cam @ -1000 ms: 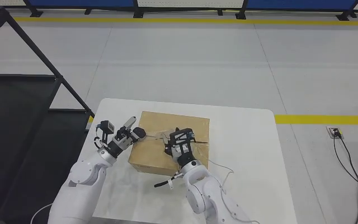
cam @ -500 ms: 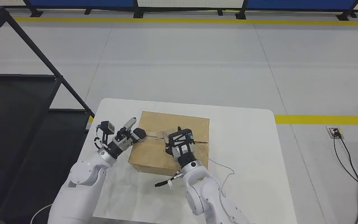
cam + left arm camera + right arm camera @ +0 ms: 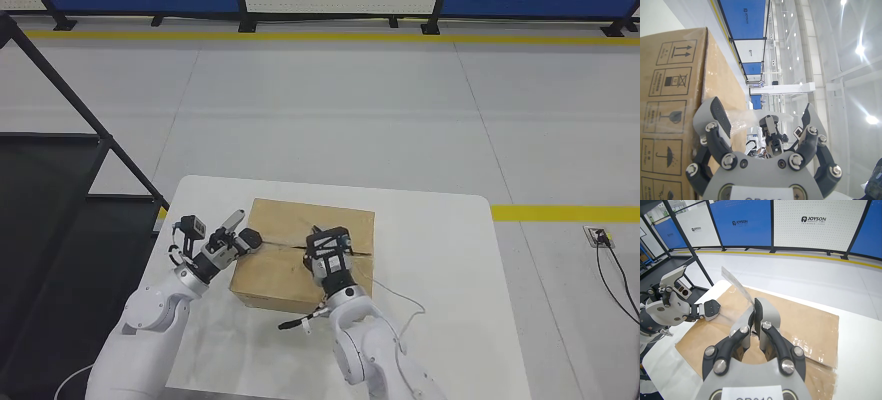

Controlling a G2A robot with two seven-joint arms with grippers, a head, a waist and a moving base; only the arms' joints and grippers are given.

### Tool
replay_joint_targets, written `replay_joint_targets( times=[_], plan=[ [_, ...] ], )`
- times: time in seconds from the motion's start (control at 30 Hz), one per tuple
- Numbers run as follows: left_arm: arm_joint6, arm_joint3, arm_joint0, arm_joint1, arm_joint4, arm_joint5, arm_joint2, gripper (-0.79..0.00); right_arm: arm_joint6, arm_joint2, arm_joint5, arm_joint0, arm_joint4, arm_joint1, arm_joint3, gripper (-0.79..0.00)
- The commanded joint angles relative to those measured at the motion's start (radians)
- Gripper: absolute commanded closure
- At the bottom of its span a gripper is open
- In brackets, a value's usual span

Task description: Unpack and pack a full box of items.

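Note:
A sealed cardboard box (image 3: pixel 300 218) sits on the white table (image 3: pixel 440 260). My right gripper (image 3: pixel 323 250) hangs over the middle of the box top (image 3: pixel 800 323), shut (image 3: pixel 753 308) on a strip of clear tape (image 3: pixel 734 280) that lifts off the seam and stands up from the lid. My left gripper (image 3: pixel 240 237) is open at the box's left edge, one pad (image 3: pixel 710 308) resting on the top edge, the other finger (image 3: pixel 677 273) raised. In the left wrist view the open gripper (image 3: pixel 762 111) straddles the box corner (image 3: pixel 677 75), with the tape (image 3: pixel 745 115) beyond.
A black metal rack (image 3: pixel 60 200) stands just left of the table. A thin cable (image 3: pixel 395 300) lies on the table beside the right arm. Bare table spreads to the right of the box and in front of it.
My right gripper has shifted slightly to the right with the tape strip in it. The left arm has stayed put.

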Motion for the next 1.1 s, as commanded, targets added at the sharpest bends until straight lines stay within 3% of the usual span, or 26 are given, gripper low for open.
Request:
replay_joint_targets(
  times=[0.0, 0.4, 1.07],
  plan=[
    [-0.008, -0.004, -0.001, 0.000, 0.002, 0.000, 0.001, -0.785, 0.009, 0.010, 0.007, -0.016, 0.017, 0.000, -0.014, 0.000],
    [-0.041, -0.039, -0.022, 0.002, 0.003, 0.021, 0.004, -0.785, -0.029, 0.020, 0.036, -0.055, 0.040, -0.008, -0.023, 0.000],
    [-0.140, 0.026, -0.110, -0.004, 0.007, 0.065, 0.058, -0.785, -0.108, 0.011, 0.121, -0.064, 0.078, -0.034, 0.034, 0.000]
  ],
)
